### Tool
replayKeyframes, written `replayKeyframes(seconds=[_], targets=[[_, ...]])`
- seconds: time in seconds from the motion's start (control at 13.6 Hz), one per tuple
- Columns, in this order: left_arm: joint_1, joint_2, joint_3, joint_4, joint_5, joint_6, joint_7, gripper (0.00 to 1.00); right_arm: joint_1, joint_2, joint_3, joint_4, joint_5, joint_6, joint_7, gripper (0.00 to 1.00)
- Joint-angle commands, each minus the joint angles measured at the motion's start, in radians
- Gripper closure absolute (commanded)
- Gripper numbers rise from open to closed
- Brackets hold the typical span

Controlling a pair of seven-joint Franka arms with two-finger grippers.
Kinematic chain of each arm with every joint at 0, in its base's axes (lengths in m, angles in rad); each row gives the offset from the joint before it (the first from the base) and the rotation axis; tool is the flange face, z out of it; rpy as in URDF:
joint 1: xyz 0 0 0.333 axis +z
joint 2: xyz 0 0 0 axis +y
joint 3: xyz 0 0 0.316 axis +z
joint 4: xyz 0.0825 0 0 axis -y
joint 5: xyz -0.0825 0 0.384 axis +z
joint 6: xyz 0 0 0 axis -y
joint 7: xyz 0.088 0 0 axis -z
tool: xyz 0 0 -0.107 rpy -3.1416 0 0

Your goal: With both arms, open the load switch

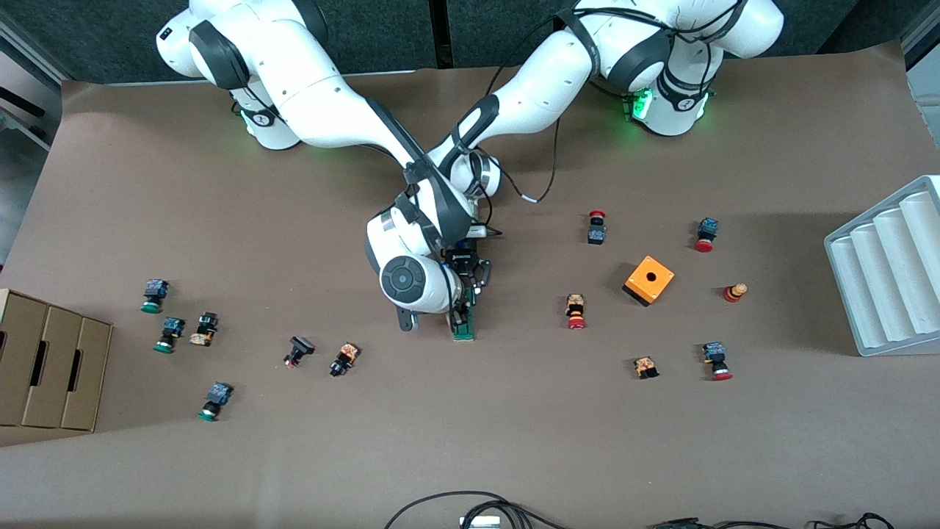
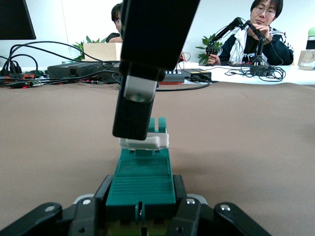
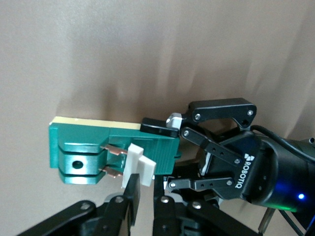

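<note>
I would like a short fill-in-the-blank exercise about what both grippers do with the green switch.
1. The left gripper is shut on the ____ body of the load switch.
2. The right gripper pinches its ____ piece.
3. The orange cube has a round ____ on top.

Missing words: green; white; hole

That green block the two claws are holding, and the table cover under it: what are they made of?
The load switch looks like moulded plastic with a shiny green body, a glossy white piece and two copper-coloured, probably metal blades. The table cover looks like brown paper or thin card, dull, with faint creases. The left gripper clamps the body; the right gripper pinches the white piece.
</note>
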State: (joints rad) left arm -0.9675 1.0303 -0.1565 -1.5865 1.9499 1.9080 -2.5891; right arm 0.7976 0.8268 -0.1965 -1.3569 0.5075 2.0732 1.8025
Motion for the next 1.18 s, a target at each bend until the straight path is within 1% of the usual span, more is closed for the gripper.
replayKeyframes(seconds=[0.0,0.22,0.37,0.44,0.52,0.59,0.66,0.74,0.88,0.96,1.03,1.1], targets=[[-0.005,0.031,-0.002,0.011,0.006,-0.021,-0.016,0.47,0.011,-0.009,0.002,-0.033,-0.020,0.028,0.003,0.82],[-0.005,0.031,-0.002,0.010,0.006,-0.021,-0.016,0.47,0.006,-0.021,0.002,-0.030,-0.017,0.021,0.006,0.81],[-0.005,0.031,-0.002,0.010,0.006,-0.021,-0.016,0.47,-0.023,-0.061,0.002,-0.025,-0.015,0.013,0.001,0.74],[-0.005,0.030,-0.002,0.011,0.006,-0.020,-0.014,0.47,-0.034,-0.086,0.002,-0.025,-0.018,0.004,-0.003,0.44],[-0.005,0.030,-0.002,0.011,0.007,-0.021,-0.013,0.46,-0.041,-0.101,-0.001,-0.025,-0.021,-0.008,-0.008,0.27],[-0.005,0.028,-0.002,0.011,0.011,-0.021,-0.009,0.38,-0.063,-0.115,-0.001,-0.025,-0.023,-0.025,-0.021,0.01],[-0.005,0.028,-0.002,0.013,0.008,-0.021,-0.008,0.16,-0.075,-0.142,-0.003,-0.028,-0.041,-0.057,-0.053,0.01],[-0.005,0.025,-0.002,0.013,0.015,-0.021,-0.002,0.00,-0.096,-0.176,-0.004,-0.030,-0.073,-0.127,-0.116,0.01],[-0.005,0.019,-0.002,0.013,0.011,-0.020,0.001,0.00,-0.151,-0.253,-0.009,-0.030,-0.107,-0.295,-0.254,0.01],[-0.005,0.016,-0.002,0.011,0.011,-0.020,0.003,0.00,-0.185,-0.286,-0.008,-0.030,-0.175,-0.348,-0.317,0.01],[-0.005,0.011,-0.002,0.011,0.011,-0.018,0.003,0.00,-0.237,-0.319,-0.001,-0.031,-0.204,-0.363,-0.395,0.01],[-0.004,0.005,-0.002,0.010,0.011,-0.017,0.004,0.00,-0.270,-0.351,-0.001,-0.037,-0.210,-0.363,-0.488,0.01]])
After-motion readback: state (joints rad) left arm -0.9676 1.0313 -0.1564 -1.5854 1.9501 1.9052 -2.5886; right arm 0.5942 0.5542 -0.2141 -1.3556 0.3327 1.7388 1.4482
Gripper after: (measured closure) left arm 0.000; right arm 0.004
